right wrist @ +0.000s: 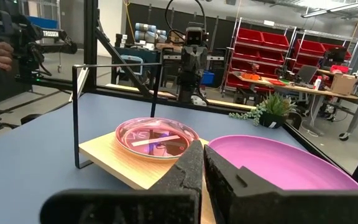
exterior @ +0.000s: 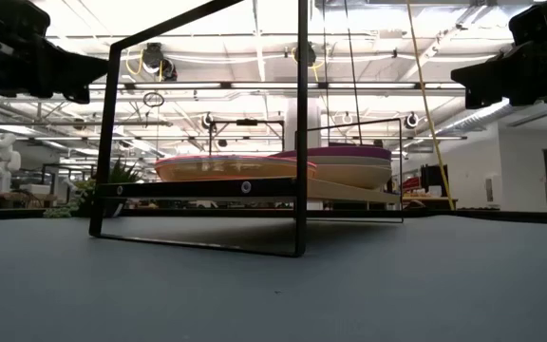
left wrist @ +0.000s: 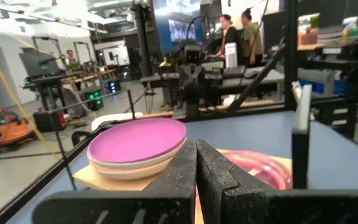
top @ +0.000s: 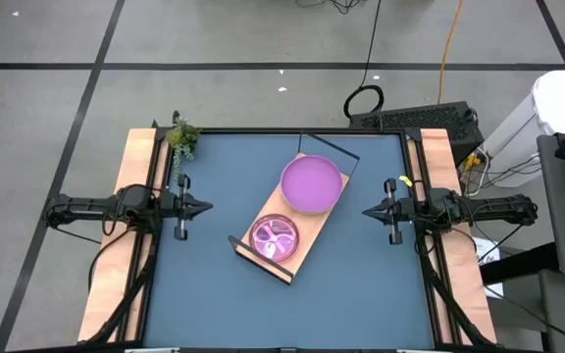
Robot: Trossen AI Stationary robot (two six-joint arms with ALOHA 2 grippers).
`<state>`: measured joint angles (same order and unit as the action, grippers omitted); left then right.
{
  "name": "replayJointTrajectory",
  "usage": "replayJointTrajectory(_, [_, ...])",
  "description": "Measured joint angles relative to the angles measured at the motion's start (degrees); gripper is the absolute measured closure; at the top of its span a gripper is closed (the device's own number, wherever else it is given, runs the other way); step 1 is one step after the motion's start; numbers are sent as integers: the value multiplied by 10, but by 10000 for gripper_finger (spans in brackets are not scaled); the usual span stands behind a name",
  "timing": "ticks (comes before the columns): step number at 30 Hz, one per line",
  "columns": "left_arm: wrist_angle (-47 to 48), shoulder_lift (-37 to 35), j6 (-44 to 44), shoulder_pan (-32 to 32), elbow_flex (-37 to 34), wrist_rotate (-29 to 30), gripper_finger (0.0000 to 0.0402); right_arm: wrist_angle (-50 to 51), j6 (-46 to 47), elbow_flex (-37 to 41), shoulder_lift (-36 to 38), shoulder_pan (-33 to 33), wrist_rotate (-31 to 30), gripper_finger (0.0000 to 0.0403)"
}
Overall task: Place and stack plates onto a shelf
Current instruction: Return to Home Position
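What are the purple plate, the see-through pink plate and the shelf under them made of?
The purple plate looks like opaque matte plastic: even colour, soft sheen. The pink plate seems translucent glossy plastic; shapes beneath show through. The shelf board looks like pale wood, going by its flat tan surface; its end frame looks like thin black metal, probably painted.

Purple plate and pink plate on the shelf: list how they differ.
The purple plate is larger and opaque; the pink plate is smaller and translucent. In the low view the pink plate is at the shelf's near end, the purple plate at its far end. Both are round, each topping a stack.
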<state>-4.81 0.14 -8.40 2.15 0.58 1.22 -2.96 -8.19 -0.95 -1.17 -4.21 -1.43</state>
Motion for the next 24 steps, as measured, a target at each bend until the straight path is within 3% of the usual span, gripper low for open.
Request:
replayJointTrajectory(4, [16,0,-11,-1,0,19,401,0,0,0,0,0,0,403])
replayJointTrajectory(24, [38,7,29,0,1,3,392,1,0,0,0,0,0,403])
